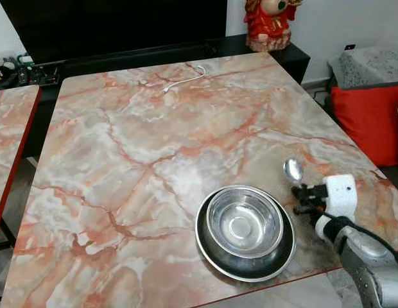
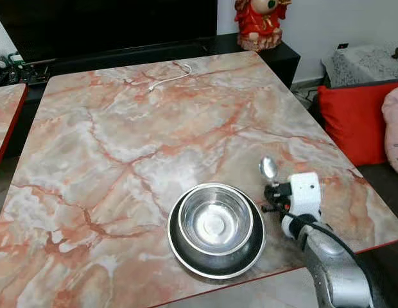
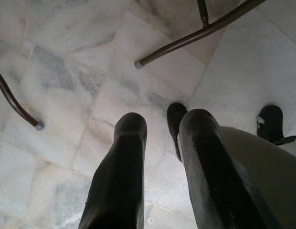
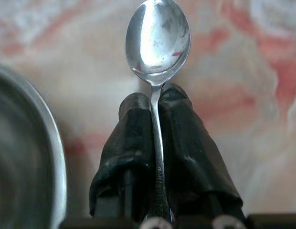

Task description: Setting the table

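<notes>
A steel bowl (image 1: 244, 222) sits inside a wider steel plate (image 1: 212, 251) near the front edge of the marble table (image 1: 135, 141). Just right of the plate, my right gripper (image 1: 300, 194) is shut on the handle of a metal spoon (image 4: 157, 43). The spoon's bowl (image 1: 293, 170) points away from me, low over the tabletop. In the right wrist view the handle runs between the two black fingers (image 4: 133, 143), with the plate's rim (image 4: 52, 157) beside it. My left gripper (image 3: 160, 124) hangs below the table over the floor, fingers slightly apart, holding nothing.
A white cable (image 1: 183, 80) lies at the table's far side. A red figurine (image 1: 268, 24) stands on the dark cabinet behind. A red cushion (image 1: 372, 119) is to the right, a second marble table (image 1: 9, 128) to the left. Chair legs (image 3: 195, 33) cross the tiled floor.
</notes>
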